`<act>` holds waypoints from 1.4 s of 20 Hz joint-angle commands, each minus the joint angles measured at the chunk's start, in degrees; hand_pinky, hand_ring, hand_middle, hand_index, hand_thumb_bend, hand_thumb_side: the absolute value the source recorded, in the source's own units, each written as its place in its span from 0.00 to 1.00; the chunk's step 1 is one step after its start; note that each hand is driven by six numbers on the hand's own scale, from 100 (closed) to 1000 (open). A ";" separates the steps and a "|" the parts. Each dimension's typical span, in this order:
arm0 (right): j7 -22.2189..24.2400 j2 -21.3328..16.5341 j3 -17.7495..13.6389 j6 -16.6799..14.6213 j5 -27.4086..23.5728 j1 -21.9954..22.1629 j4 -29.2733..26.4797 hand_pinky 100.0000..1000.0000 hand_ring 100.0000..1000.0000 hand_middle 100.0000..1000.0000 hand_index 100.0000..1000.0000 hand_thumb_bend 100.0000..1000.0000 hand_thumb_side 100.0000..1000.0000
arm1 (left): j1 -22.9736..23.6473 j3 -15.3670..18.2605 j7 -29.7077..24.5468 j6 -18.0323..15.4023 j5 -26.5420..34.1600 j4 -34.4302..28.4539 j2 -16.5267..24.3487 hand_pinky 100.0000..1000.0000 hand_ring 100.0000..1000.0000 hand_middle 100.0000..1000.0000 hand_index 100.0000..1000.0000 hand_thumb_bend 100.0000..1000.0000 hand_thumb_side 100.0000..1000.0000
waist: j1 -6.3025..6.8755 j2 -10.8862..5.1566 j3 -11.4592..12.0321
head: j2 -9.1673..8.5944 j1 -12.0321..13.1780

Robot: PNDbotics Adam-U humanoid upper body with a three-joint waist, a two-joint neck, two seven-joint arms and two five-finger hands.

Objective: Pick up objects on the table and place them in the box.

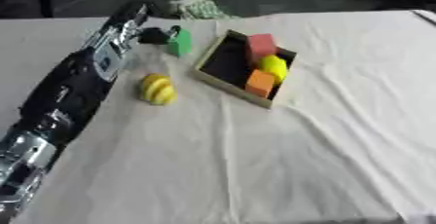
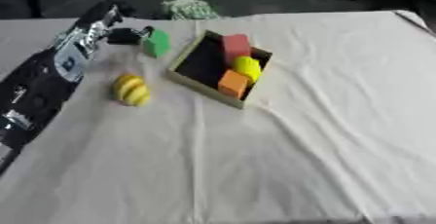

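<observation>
Here, line by line:

Left hand: the left hand [image 1: 156,35] reaches along the table's left side to the far left, its dark fingers at the green block's left edge, though the exact contact is hard to make out.
Right hand: in neither view.
Green block: at the far left of the table [image 1: 340,145], just beside the box's left corner and outside it.
Box: the box [image 1: 223,84] sits far centre, turned askew, holding a red block [image 1: 261,46], a yellow round piece [image 1: 273,66] and an orange block [image 1: 261,82]; its left half is free.
Yellow ridged piece: the yellow ridged piece [image 1: 157,89] lies near-left of the box, apart from it.
Handling, green block: likely light and stiff, with flat faces; opposing sides give the surest hold, and smooth faces could slip.
Handling, yellow ridged piece: rounded, may roll; best taken across its ridges.
</observation>
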 commanded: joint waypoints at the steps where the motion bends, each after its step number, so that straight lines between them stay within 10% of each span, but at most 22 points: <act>1: 0.46 -0.33 -0.10 -0.10 -0.69 -0.75 -1.21 0.70 0.72 0.74 0.89 0.00 0.40 | -1.56 0.79 2.11 0.04 0.35 1.00 0.22 0.73 0.75 0.71 0.82 0.31 0.48 | -0.11 -0.58 -0.28 | -0.85 0.47; 12: 1.06 0.29 0.16 -0.29 -1.47 -1.44 -1.21 0.70 0.72 0.73 0.89 0.00 0.39 | -0.71 0.79 5.01 -0.06 4.90 2.20 -0.28 0.70 0.72 0.69 0.79 0.38 0.56 | 0.33 1.01 -1.85 | -2.21 2.37; 28: 1.08 0.42 -0.04 0.00 -1.32 -1.43 -1.21 0.70 0.72 0.73 0.89 0.00 0.39 | 0.21 -0.58 10.01 -1.21 10.96 -0.81 0.46 0.61 0.56 0.45 0.56 0.00 0.04 | 1.20 1.35 -2.17 | -2.43 2.50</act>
